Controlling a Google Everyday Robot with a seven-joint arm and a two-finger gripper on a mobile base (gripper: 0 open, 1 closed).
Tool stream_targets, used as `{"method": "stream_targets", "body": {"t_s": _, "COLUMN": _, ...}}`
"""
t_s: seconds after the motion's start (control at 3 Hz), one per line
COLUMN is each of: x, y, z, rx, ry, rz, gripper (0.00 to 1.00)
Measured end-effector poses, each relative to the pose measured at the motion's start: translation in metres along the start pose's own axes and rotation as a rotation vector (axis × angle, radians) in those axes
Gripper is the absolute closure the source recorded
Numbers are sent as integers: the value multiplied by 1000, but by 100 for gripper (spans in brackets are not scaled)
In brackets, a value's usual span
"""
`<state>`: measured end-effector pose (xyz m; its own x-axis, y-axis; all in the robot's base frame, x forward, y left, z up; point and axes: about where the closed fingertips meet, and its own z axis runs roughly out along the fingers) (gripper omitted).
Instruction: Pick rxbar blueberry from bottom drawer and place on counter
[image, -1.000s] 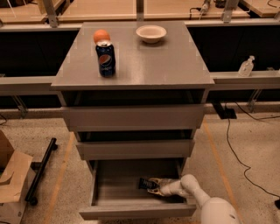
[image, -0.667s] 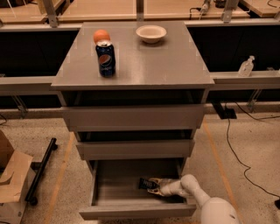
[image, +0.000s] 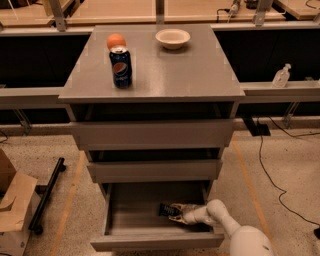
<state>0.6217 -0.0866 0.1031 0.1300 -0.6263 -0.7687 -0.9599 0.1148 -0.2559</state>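
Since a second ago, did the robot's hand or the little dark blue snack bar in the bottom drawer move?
Nothing visibly changed. The gripper is inside the open bottom grey drawer, right at the small flat dark navy snack bar, same as before. The blue Pepsi can, the orange round fruit and the white bowl sit on the flat grey counter as they did.

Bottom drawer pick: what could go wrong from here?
1. The snack bar lies flat on the floor of the bottom drawer, with the gripper low at its end; a thin wrapper may slip on the lift.
2. The middle drawer sits closed just above, so a straight lift might knock the arm against it.
3. The counter holds a can, an orange and a bowl; placing near them may tip the can.
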Motion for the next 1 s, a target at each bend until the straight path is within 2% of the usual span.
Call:
{"method": "stream_targets", "body": {"t_s": 0.33, "x": 0, "y": 0, "z": 0, "rx": 0, "ry": 0, "rz": 0, "gripper": 100}}
{"method": "stream_targets", "body": {"t_s": 0.67, "x": -10, "y": 2, "z": -8, "rx": -9, "ry": 22, "rz": -14, "gripper": 100}}
{"method": "stream_targets", "body": {"t_s": 1.0, "x": -32, "y": 7, "z": -23, "rx": -21, "ry": 64, "rz": -39, "gripper": 100}}
